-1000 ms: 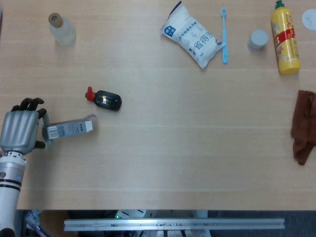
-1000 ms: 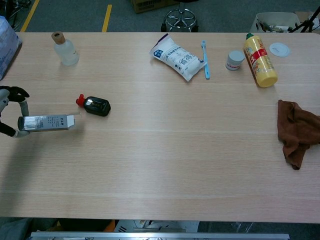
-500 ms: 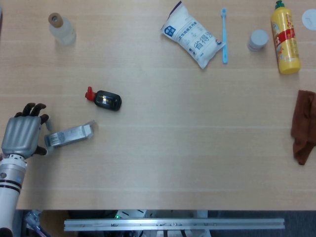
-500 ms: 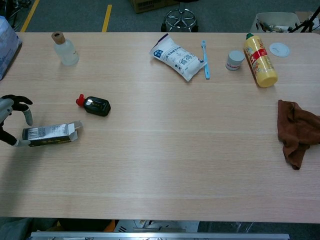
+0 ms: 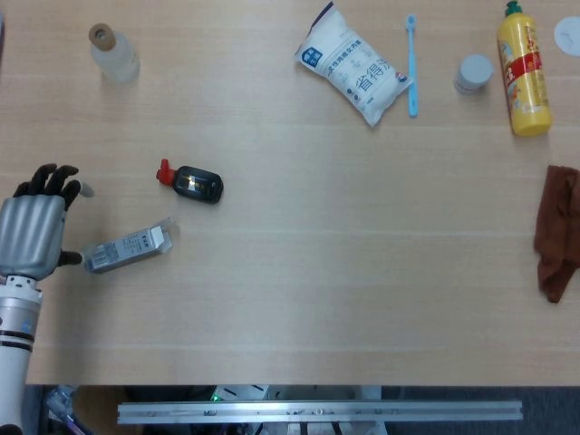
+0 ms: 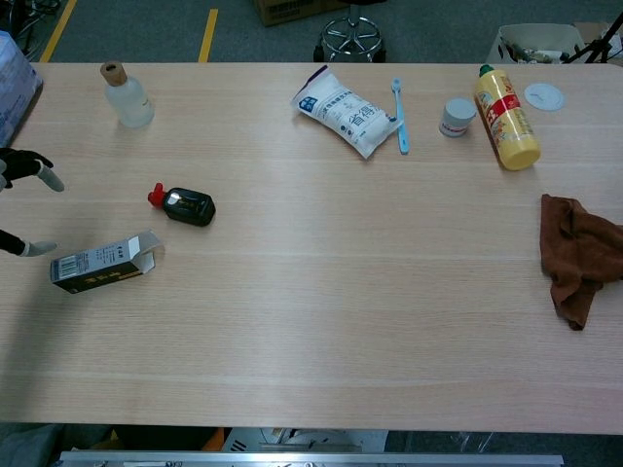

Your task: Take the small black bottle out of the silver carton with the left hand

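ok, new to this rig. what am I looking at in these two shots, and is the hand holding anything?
Both pictures come from the robot's own cameras: the head view looks straight down on the table, the chest view looks across it from lower down. The grey shape at the left edge is the robot's left hand, on the end of an arm. Its fingers are spread and it holds nothing. The right hand is out of frame. Beside the left hand the silver carton lies on its side, flap open. The small black bottle with a red cap lies apart from it, out on the table. Along the far edge are a clear bottle, a white pouch, a blue toothbrush, a small jar and a yellow bottle. A brown cloth sits at right.
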